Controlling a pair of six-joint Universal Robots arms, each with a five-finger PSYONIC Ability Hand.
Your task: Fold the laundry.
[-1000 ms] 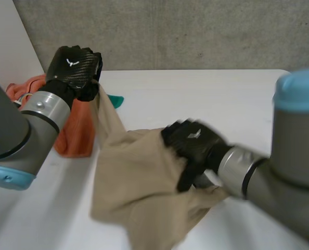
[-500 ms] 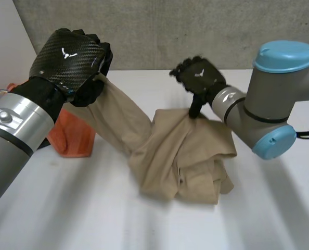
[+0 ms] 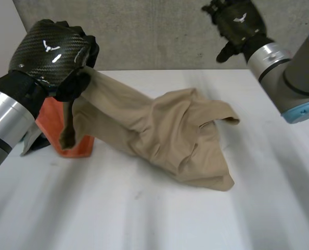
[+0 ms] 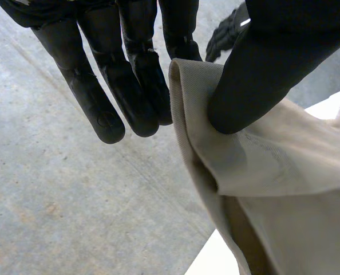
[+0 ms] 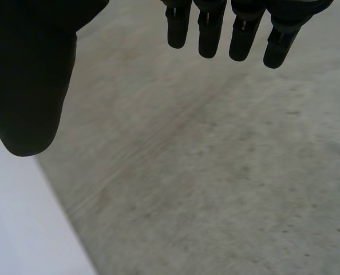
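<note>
Above the far right corner of the worktop (image 3: 144,219), right hand (image 3: 236,23) has let go, fingers loose and empty; tan garment (image 3: 165,135) slumps mid-worktop, left hand (image 3: 53,54) pinching one end. Flattening likely comes next.

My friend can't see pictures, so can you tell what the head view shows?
The left robot hand pinches one end of a beige cloth in the air; the rest lies rumpled on the white table. The right robot hand hangs open above, touching nothing. An orange cloth lies beside the left robot hand.
</note>
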